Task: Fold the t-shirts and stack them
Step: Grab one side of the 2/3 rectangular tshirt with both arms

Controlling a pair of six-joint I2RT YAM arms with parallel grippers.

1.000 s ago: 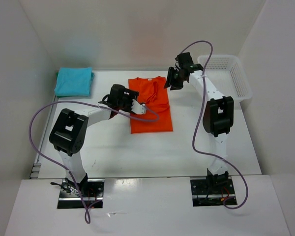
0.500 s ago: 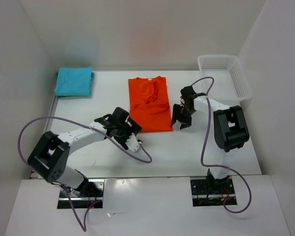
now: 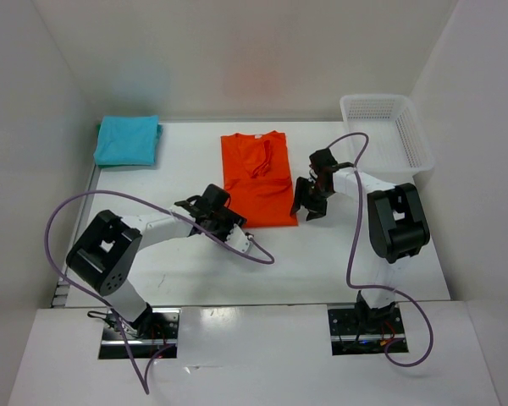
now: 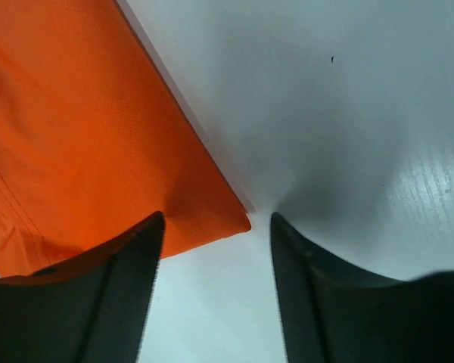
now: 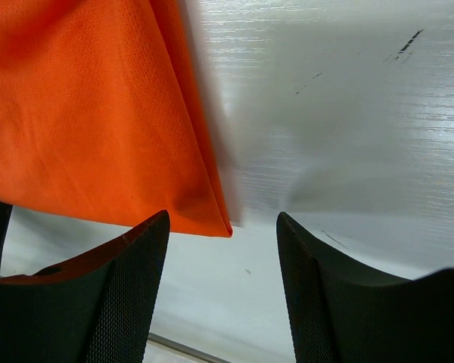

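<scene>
Orange-red t-shirt (image 3: 256,182) has near corners inside the released left pincer (image 4: 216,219) and right pincer (image 5: 222,216), apparently ungripped.

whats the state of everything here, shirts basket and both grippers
orange t-shirt: lying flat, sides folded in, not yet folded short
turquoise t-shirt: folded, far left corner
basket: upright, nothing inside
left gripper: open, straddling the orange shirt's near left corner
right gripper: open, straddling its near right corner
</scene>
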